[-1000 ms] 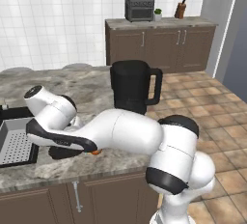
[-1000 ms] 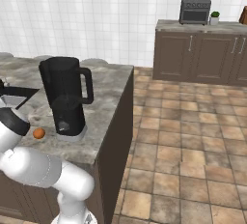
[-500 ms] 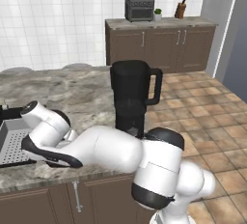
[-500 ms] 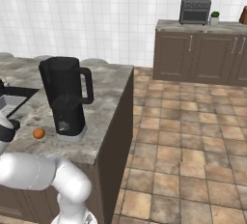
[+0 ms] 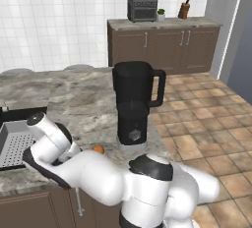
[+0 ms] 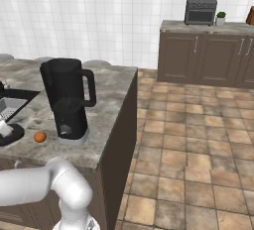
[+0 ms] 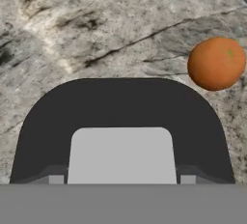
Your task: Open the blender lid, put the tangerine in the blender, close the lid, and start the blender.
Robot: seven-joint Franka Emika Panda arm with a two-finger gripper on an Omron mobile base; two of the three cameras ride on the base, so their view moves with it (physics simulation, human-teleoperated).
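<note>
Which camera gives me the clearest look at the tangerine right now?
The hand view: the tangerine appears large and unobstructed on the marble counter. The right base view shows it small, left of the blender. The left base view shows just a sliver above the arm.

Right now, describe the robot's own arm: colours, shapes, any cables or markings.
The glossy white arm is built of thick, rounded, bulbous segments that flow smoothly into one another. A dark, nearly black band caps the wide joint near its base. No cables or markings can be made out.

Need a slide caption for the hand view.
Blender lid with grey square cap on marble counter, tangerine beside it.
</note>
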